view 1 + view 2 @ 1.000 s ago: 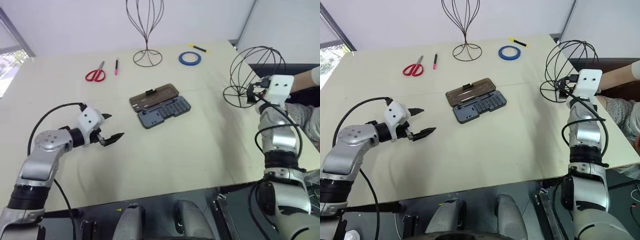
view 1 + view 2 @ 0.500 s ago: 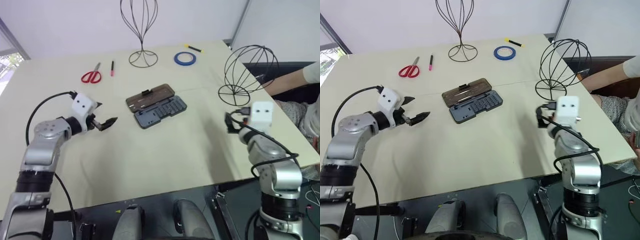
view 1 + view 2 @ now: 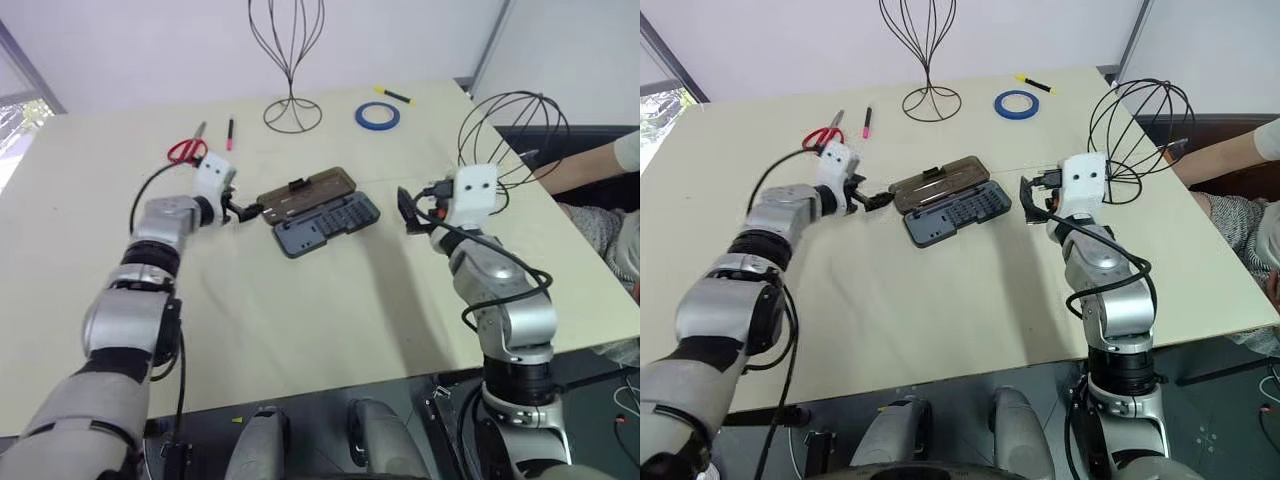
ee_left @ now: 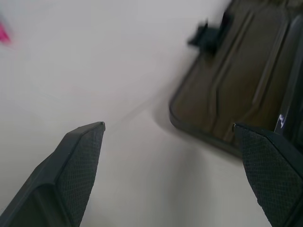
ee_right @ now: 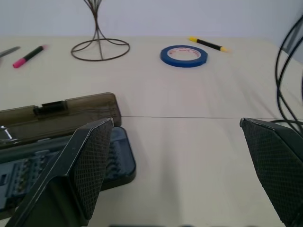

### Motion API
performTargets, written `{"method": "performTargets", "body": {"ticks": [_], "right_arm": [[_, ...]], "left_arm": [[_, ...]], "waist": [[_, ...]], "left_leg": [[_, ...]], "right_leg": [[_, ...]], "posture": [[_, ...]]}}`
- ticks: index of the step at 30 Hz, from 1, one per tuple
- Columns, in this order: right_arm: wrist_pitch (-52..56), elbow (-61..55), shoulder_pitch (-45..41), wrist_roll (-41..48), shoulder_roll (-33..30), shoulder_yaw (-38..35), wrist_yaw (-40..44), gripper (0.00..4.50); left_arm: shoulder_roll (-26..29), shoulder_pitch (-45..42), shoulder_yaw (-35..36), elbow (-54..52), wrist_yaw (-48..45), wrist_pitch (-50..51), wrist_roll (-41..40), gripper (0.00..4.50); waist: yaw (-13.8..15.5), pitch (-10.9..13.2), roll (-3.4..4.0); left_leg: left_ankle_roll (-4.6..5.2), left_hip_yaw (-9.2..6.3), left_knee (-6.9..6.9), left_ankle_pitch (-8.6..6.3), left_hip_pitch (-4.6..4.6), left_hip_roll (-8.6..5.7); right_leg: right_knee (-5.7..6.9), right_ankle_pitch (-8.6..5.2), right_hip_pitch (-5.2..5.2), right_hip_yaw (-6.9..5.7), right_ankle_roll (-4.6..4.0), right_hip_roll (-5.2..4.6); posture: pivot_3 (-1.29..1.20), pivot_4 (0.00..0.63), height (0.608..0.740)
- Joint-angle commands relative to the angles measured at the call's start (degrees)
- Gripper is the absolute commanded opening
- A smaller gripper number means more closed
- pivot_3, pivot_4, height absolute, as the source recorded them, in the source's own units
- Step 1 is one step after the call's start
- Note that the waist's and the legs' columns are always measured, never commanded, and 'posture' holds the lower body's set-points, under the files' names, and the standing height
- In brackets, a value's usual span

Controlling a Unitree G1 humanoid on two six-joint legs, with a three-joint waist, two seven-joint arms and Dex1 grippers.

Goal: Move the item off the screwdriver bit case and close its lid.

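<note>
Since a second ago, the left claw has been carried forward across the table to the left end of the screwdriver bit case; the right claw has been swung inward from the globe-shaped wire form to just right of the case. Wire form noted off the case, standing near the table's right edge behind the right claw, apart from it.

Left claw: fingers spread wide, nothing held. In the left wrist view one fingertip is seen over bare table, the other against the short edge of the lid; contact cannot be judged.

Right claw: fingers spread wide, nothing held. It hovers above the table beside the case, without touching it.

Case found lying open, mid-table, set at a slant. Smoky brown lid laid flat on the far side, black clasp on its far long edge. Grey-blue tray with rows of bits on the near side.

Farther back are noted: tall narrow wire stand, blue tape roll, yellow-and-black marker, red-handled scissors, pink pen. All lie well apart from the case.

A person's forearm is seen past the table's right edge, near the wire form.
</note>
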Motion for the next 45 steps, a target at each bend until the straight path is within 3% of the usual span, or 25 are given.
{"method": "performTargets", "body": {"ticks": [1, 6, 21, 24, 31, 39, 45], "right_arm": [[-1.47, -4.35, 0.96, -1.08, 1.24, 0.53, -0.91, 4.47], [-1.71, -5.59, 2.26, -1.65, 2.91, 0.9, -1.39, 4.47], [-4.91, -1.98, 0.27, -2.6, 2.89, 0.7, -0.11, 4.47], [-4.93, -1.83, 0.01, -2.79, 2.72, 0.58, 0.2, 4.5], [-4.87, -1.81, -0.04, -3.12, 2.62, 0.55, 0.71, 4.5], [-4.84, -1.79, 0.12, -3.52, 3.0, 0.77, 0.86, 4.5], [-5.1, -1.6, 0.28, -3.82, 3.21, 0.95, 0.73, 4.5]], "left_arm": [[-0.99, -2.83, 1.28, 0.74, 3.48, 1.8, 0.5, 4.5], [-3.68, -4.64, 4.61, 1.55, 13.05, 6.07, -1.32, 4.5], [-12.42, -8.3, 13.33, -1.12, 26.91, 19.62, -6.8, 4.5], [-12.52, -7.86, 14.21, -1.44, 29.89, 20.82, -7.02, 3.65], [-11.73, -6.77, 14.9, -2.46, 33.73, 22.84, -7.0, 0.12], [-9.27, -3.81, 10.41, -6.85, 27.19, 27.76, -4.82, 0.05], [-2.1, 2.67, -0.69, -19.63, 5.94, 37.09, -2.7, 0.05]], "waist": [[0.04, 0.0, 0.0], [0.09, 0.0, -0.01], [0.17, 0.01, -0.02], [0.11, 0.01, -0.02], [0.3, 0.0, -0.03], [-0.65, -0.01, -0.02], [-2.55, -0.01, -0.01]], "left_leg": [[0.0, 0.0, 0.01, 0.0, 0.0, 0.0], [0.0, 0.0, 0.03, 0.0, 0.0, 0.0], [-0.03, 0.0, 0.02, 0.01, 0.01, -0.03], [-0.04, 0.0, 0.0, 0.02, 0.03, -0.03], [-0.09, -0.01, 0.0, 0.05, 0.02, -0.05], [-0.11, -0.01, -0.05, 0.06, 0.13, -0.06], [-0.12, 0.01, -0.16, 0.06, 0.14, -0.05]], "right_leg": [[0.01, 0.0, 0.0, 0.0, 0.0, 0.0], [0.01, 0.0, 0.0, 0.0, 0.0, -0.01], [0.01, 0.01, 0.01, 0.01, 0.02, -0.03], [0.02, 0.01, 0.0, 0.01, 0.01, -0.02], [0.01, 0.01, 0.01, 0.0, 0.02, -0.06], [0.07, 0.01, 0.03, 0.03, 0.01, -0.02], [0.05, 0.0, -0.01, 0.1, 0.0, -0.01]], "posture": [[0.0, 0.15, 0.74], [0.0, 0.15, 0.74], [0.0, 0.15, 0.74], [0.0, 0.15, 0.74], [0.0, 0.15, 0.74], [0.0, 0.15, 0.74], [0.0, 0.15, 0.74]]}}
